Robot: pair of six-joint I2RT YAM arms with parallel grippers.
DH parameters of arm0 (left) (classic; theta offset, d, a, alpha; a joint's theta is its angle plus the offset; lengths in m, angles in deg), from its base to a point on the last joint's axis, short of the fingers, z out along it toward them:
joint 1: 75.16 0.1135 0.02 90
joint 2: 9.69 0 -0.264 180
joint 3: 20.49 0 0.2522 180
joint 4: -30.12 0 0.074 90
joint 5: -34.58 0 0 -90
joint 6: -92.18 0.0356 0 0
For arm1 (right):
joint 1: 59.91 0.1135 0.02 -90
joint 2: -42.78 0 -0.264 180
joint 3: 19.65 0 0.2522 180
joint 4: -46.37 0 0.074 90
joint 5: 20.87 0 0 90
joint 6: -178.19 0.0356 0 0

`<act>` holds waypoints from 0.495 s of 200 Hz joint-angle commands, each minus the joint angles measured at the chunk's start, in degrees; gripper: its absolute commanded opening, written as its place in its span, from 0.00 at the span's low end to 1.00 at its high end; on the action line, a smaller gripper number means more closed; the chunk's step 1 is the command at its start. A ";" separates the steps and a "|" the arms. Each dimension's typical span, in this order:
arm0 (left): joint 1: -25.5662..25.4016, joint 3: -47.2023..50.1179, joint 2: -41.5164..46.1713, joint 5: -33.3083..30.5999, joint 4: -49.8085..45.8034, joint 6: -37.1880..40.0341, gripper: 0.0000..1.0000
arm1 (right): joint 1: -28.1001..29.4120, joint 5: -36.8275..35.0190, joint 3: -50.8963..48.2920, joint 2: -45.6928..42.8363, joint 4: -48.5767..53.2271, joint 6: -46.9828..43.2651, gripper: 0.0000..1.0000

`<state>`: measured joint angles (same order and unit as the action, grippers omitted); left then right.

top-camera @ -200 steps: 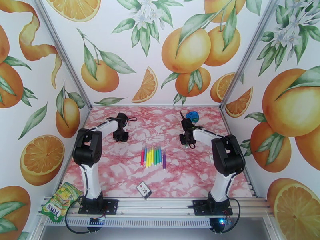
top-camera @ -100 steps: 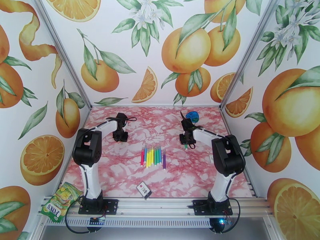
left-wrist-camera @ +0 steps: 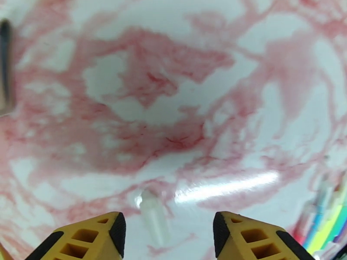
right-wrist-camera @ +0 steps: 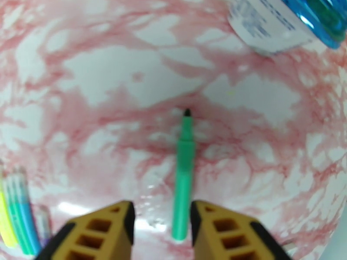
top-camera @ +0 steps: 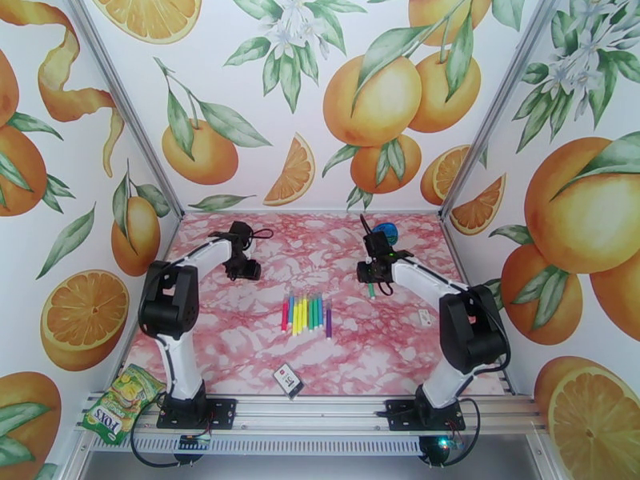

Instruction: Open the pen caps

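Several thin marker pens (top-camera: 308, 314), pink, yellow, green, blue and purple, lie in a row at mid-table with their pen caps on. One green pen (right-wrist-camera: 184, 178) lies apart, uncapped, its dark tip bare; in the top view this green pen (top-camera: 371, 291) sits just below my right gripper (top-camera: 368, 275). The right gripper (right-wrist-camera: 161, 217) is open, with the pen on the table between its fingers. My left gripper (left-wrist-camera: 169, 226) is open over a small pale translucent cap (left-wrist-camera: 154, 215) on the table. In the top view the left gripper (top-camera: 244, 271) hovers left of the row.
A round blue-lidded clear container (top-camera: 386, 231) stands behind the right gripper, close to it in the wrist view (right-wrist-camera: 303, 18). A small white card (top-camera: 289, 380) lies near the front edge. A candy bag (top-camera: 120, 402) rests on the front rail at left.
Both grippers have opened. The green pen left the right gripper and now lies on the table. Both wrists shifted slightly toward the back.
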<state>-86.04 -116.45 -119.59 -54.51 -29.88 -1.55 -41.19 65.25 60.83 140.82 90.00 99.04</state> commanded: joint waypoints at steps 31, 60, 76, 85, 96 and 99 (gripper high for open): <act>0.15 4.57 10.12 6.50 7.08 1.75 0.63 | 4.08 6.69 -0.66 -4.07 1.63 0.31 0.44; 0.15 8.20 13.47 10.62 12.70 0.22 0.70 | 7.54 6.81 -0.21 -4.37 4.18 1.17 0.48; 0.15 10.49 15.37 13.83 16.41 -0.78 0.71 | 9.37 6.74 0.08 -4.04 5.60 1.71 0.48; 0.15 11.86 16.44 15.09 18.43 -1.44 0.72 | 10.48 6.65 -0.21 -4.00 5.94 2.20 0.48; 0.15 13.29 17.72 16.54 20.57 -1.91 0.72 | 11.77 6.60 -0.73 -3.91 6.22 2.96 0.48; 0.15 13.76 18.10 16.80 21.15 -2.12 0.72 | 12.15 6.60 -0.80 -3.86 6.24 3.25 0.48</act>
<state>-86.04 -105.43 -105.91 -43.30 -16.75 -1.92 -31.33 71.08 60.64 137.58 93.56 100.15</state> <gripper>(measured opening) 0.717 0.479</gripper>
